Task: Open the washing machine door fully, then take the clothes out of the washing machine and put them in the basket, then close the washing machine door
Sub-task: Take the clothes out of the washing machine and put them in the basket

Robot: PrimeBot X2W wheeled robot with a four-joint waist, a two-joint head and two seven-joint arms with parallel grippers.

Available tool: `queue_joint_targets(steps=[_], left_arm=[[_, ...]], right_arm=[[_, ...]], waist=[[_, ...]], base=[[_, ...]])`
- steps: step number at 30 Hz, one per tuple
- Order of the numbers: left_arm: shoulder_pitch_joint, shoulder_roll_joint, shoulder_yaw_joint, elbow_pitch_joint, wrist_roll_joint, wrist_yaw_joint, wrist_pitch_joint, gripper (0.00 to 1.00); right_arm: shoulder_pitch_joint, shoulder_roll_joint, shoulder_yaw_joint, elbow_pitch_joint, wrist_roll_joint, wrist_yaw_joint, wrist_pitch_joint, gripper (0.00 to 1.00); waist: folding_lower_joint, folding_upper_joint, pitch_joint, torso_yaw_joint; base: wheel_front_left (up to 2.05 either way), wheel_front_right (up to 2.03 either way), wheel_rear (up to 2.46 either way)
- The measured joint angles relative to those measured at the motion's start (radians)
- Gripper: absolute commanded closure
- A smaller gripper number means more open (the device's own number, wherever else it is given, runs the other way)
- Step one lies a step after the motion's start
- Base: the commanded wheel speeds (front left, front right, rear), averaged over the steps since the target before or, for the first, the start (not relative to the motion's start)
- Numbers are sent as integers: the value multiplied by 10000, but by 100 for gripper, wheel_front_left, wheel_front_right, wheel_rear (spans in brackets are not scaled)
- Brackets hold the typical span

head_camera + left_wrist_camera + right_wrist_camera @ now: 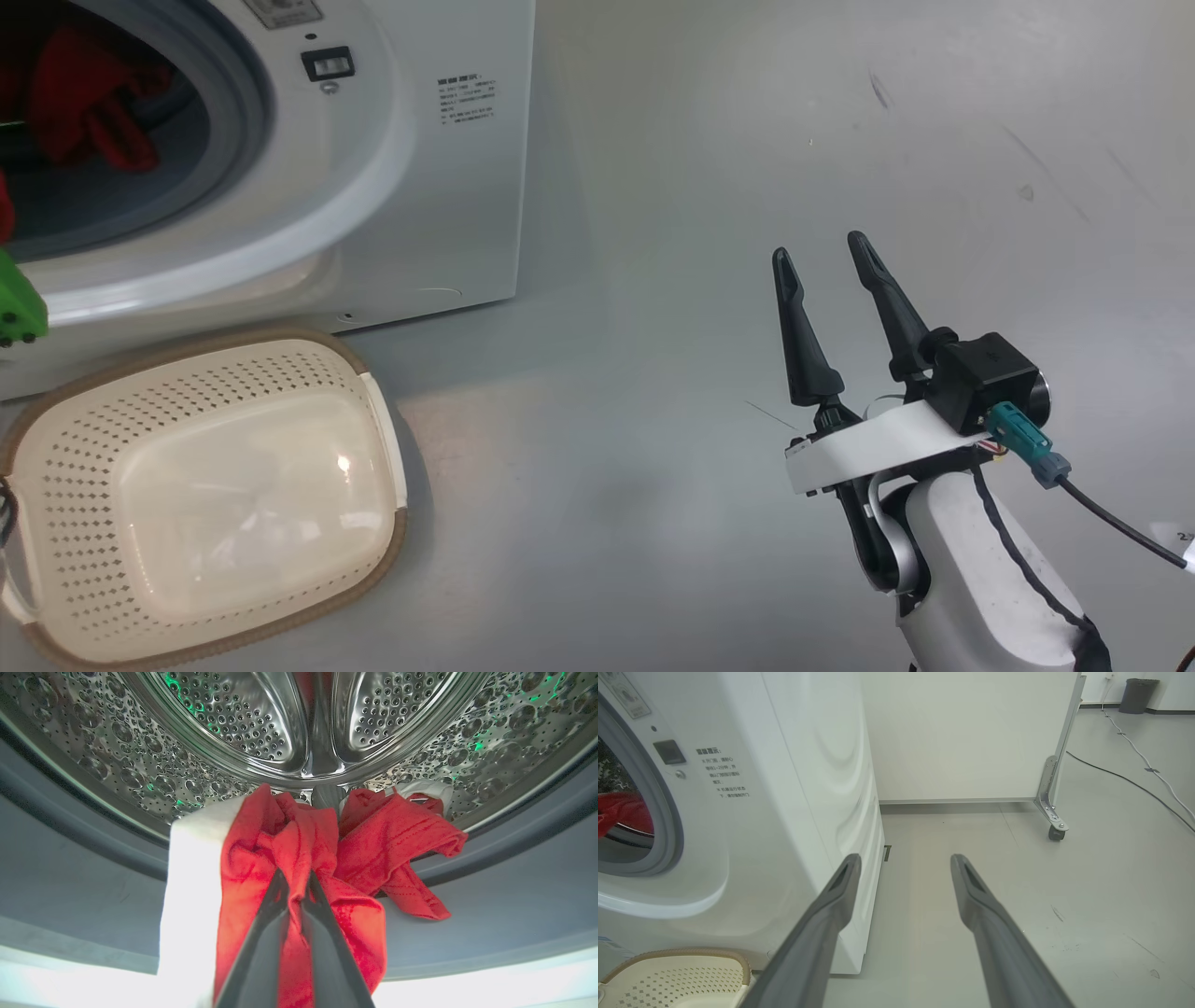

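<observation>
The white washing machine stands at the upper left, its round opening uncovered; its door is out of view. Red clothes lie in the opening. In the left wrist view my left gripper is shut on the red clothes, which drape over the grey rubber ring in front of the steel drum; a white part hangs at the left. The cream basket sits on the floor below the opening, with nothing in it. My right gripper hovers open over bare floor, right of the machine.
A green part of my left arm shows at the left edge by the opening. In the right wrist view a white panel on a castor stands behind the machine, cables run over the floor, and a dark bin stands far back.
</observation>
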Motion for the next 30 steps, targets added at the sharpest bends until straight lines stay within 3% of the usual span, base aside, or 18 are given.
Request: queue_joint_targets(steps=[14,22,30], left_arm=[[1468,-767,-389,102,-84,-295,-1547,100],[2432,-1204,-518,-221,-84,-426,-1726,100],[2982,-1273,-487,-1421,-56,-439,-1726,100]], right_arm=[[757,-115,-514,395,-13,267,0,0],[1291,-178,-746,564,-15,439,0,0],[1715,-232,-913,602,-58,531,0,0]], waist=[[0,0,-1332,853],[0,0,-2231,1324],[0,0,-2909,1874]], base=[[0,0,0],[0,0,0],[0,0,0]])
